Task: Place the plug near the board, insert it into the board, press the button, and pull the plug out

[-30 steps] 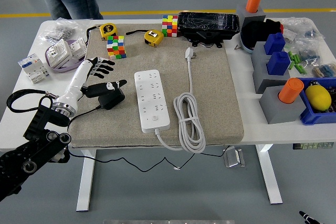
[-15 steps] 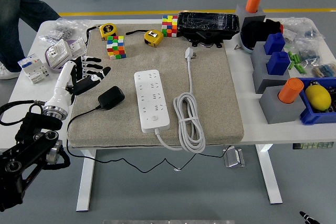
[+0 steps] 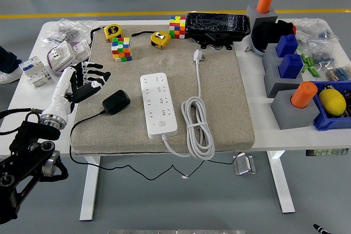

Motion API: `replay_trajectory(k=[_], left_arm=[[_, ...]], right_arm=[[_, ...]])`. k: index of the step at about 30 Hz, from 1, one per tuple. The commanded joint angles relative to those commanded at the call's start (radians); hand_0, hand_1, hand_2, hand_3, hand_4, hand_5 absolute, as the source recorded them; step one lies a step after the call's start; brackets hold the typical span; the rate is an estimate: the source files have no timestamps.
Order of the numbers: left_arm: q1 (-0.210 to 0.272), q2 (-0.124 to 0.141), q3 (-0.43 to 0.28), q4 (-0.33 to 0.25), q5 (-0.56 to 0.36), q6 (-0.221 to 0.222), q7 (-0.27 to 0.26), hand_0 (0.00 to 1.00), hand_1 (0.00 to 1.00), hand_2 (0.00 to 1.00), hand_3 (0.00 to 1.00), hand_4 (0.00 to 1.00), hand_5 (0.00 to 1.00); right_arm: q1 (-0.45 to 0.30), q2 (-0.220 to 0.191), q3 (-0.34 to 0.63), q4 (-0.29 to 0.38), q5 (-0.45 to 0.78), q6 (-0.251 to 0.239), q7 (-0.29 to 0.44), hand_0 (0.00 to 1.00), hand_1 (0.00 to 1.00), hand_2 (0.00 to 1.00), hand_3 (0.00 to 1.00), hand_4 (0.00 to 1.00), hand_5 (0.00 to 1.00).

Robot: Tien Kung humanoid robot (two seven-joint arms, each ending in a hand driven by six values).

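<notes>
A black plug adapter (image 3: 115, 102) lies on the beige mat (image 3: 230, 91), just left of the white power strip (image 3: 158, 104). Its thin black cord trails off the mat's front left edge. The strip's round button (image 3: 162, 124) is near its front end. My left hand (image 3: 86, 79) is open, fingers spread, over the mat's left edge, a short way left of the plug and not touching it. My right hand is out of view but for a fingertip at the bottom right corner.
The strip's white cable (image 3: 198, 124) lies coiled to its right, with its white plug (image 3: 197, 55) at the back. Rubik's cubes (image 3: 121, 49), tape measures (image 3: 113, 30) and a black case (image 3: 217, 26) line the back. Small boxes (image 3: 61, 56) stand left; grey blocks (image 3: 292, 105) right.
My left hand let go of the black plug, which now lies on the mat, and drew back to the left. The person at the far left walked almost out of view.
</notes>
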Motion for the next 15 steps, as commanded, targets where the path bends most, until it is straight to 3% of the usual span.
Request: replay_trajectory(k=[15], left_arm=[[0.047, 0.020, 0.008, -0.020, 0.013, -0.014, 0.026, 0.387, 0.431, 0.507, 0.543, 0.818, 0.315]], right_arm=[[-0.015, -0.013, -0.029, -0.010, 0.014, 0.004, -0.010, 0.611, 0.644, 0.651, 0.554, 0.947, 0.490]])
